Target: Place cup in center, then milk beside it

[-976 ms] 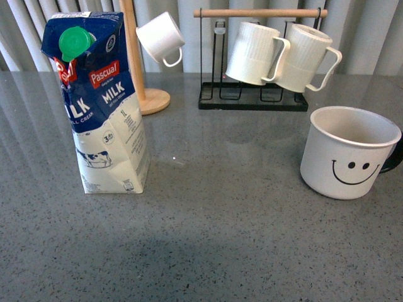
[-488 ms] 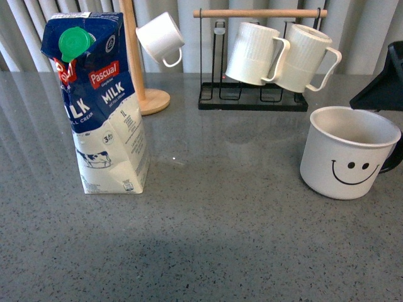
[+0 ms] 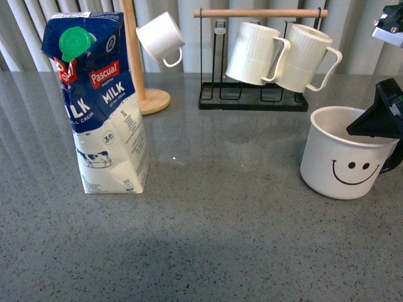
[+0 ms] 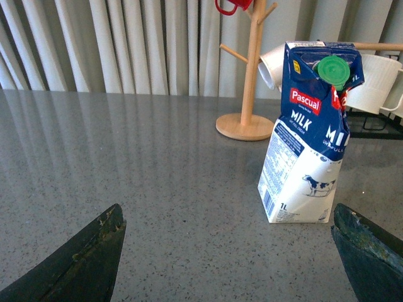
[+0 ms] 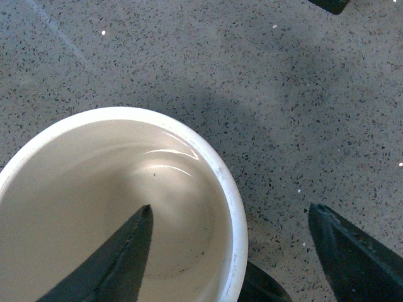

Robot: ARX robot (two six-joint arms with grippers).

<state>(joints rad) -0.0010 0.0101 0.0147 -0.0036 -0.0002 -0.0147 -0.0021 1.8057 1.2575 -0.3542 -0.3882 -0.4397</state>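
White cup (image 3: pixel 347 154): only the right wrist view shows the right gripper (image 5: pixel 230 209) fingers apart, one inside the rim, one outside. Only the left wrist view shows the left gripper (image 4: pixel 227 209), fingers apart, facing the milk (image 4: pixel 308 138).

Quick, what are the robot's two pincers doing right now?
Left pincer: open, empty.
Right pincer: open, one finger inside the cup, one outside, not gripping yet.

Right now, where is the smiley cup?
In the front view the cup stands far right, nearer than the mug rack, the right gripper straddling its rim.
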